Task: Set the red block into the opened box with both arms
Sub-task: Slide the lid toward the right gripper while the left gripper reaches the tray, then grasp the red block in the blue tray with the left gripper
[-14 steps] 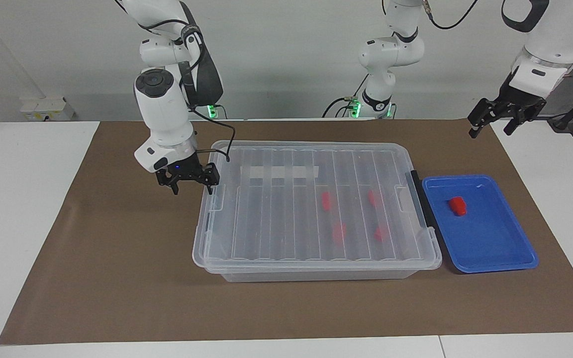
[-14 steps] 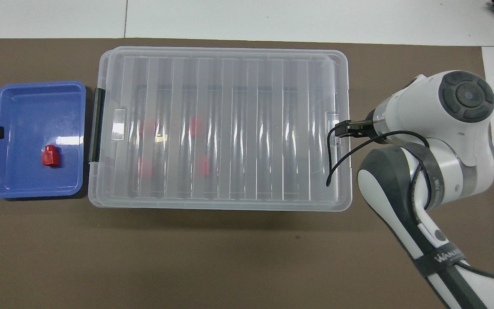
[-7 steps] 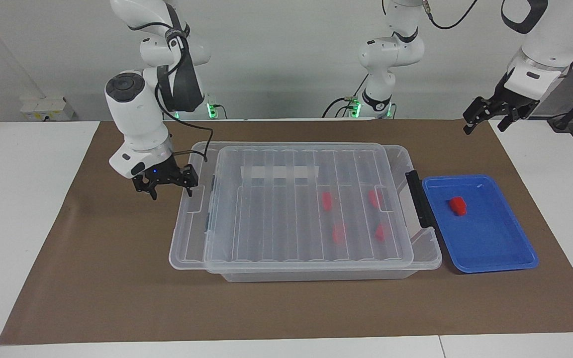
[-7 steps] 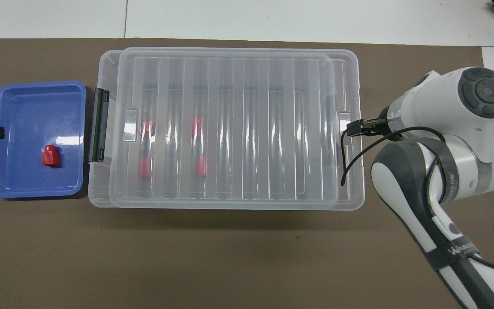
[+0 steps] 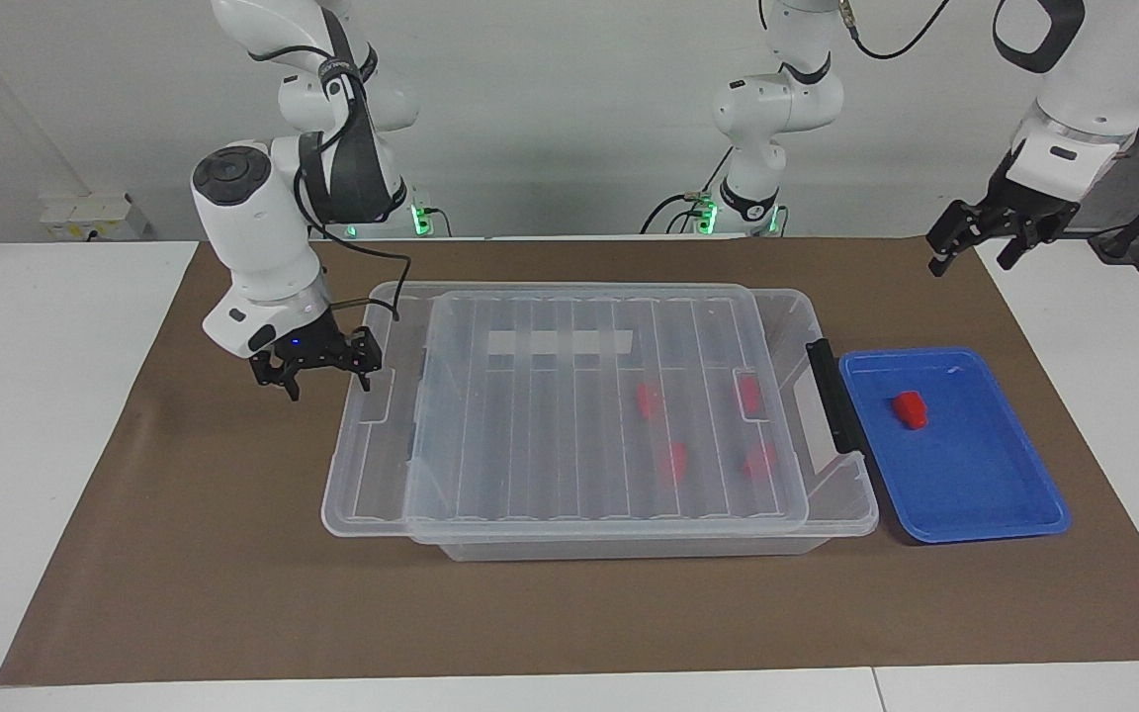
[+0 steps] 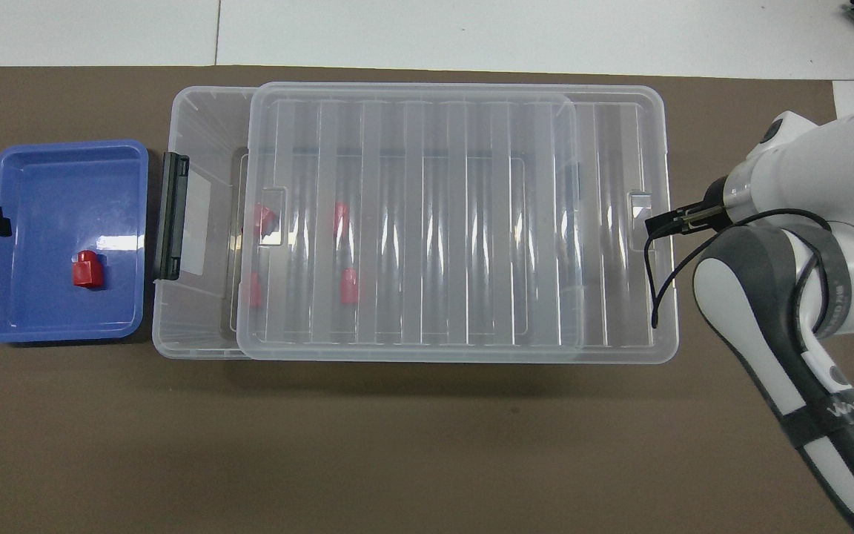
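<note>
My right gripper [image 5: 325, 368], fingers spread and holding nothing, hooked the lid [image 5: 569, 405] edge beside it, uncovering the box [image 5: 832, 494] for the red block [image 5: 910, 409].

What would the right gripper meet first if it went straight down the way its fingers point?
Most likely the clear lid: the right gripper hangs open, fingers pointing down, over the lid edge it seems hooked on; depth unclear.

The right pincer [image 5: 325, 373] has apparently dragged the lid [image 5: 569, 415] partway off the opened box [image 5: 832, 514].
</note>
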Available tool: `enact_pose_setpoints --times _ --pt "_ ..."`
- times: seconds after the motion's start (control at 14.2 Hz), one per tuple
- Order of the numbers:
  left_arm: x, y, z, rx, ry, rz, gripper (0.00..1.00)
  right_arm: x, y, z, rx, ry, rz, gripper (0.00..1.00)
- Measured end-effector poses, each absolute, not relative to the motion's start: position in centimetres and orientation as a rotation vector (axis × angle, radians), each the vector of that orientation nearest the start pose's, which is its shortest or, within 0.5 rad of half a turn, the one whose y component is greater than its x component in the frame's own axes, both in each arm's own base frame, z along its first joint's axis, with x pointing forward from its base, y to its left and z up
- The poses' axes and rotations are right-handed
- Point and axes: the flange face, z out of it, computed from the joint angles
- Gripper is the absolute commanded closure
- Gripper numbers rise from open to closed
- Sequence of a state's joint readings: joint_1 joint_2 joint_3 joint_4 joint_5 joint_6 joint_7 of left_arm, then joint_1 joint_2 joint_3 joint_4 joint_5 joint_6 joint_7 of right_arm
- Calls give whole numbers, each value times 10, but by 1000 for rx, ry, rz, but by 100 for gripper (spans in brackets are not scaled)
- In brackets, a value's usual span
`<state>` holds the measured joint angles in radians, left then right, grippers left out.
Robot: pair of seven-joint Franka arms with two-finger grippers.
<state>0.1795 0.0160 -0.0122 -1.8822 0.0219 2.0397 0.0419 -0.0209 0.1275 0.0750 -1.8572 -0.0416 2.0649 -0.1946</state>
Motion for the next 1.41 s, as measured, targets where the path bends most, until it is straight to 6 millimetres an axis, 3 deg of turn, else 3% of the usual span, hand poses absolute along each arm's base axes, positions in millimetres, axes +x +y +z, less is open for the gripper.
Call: enact_pose_setpoints --times 0.21,0.35,0.49,0.71,0.92,1.27,1.41 --pt "578 101 424 -3070 -281 -391 0 603 8 457 -3132 -538 -118 1" --pt "568 96 391 -3066 -410 -413 0 602 -10 457 -3120 -628 -109 1" --pt "562 94 380 -3071 -393 -382 0 601 -32 456 -3105 -713 -98 1" --pt "554 89 355 -3091 -138 -295 0 599 -57 456 -3086 -805 -88 1" --pt "555 89 313 -3104 -8 -207 0 598 -61 455 -3078 -839 -83 0" --pt "554 93 295 -3097 193 -165 2 598 -61 456 -3075 -846 -76 0" --pt "554 93 294 -3096 210 -162 36 597 -61 459 -3078 -830 -71 0"
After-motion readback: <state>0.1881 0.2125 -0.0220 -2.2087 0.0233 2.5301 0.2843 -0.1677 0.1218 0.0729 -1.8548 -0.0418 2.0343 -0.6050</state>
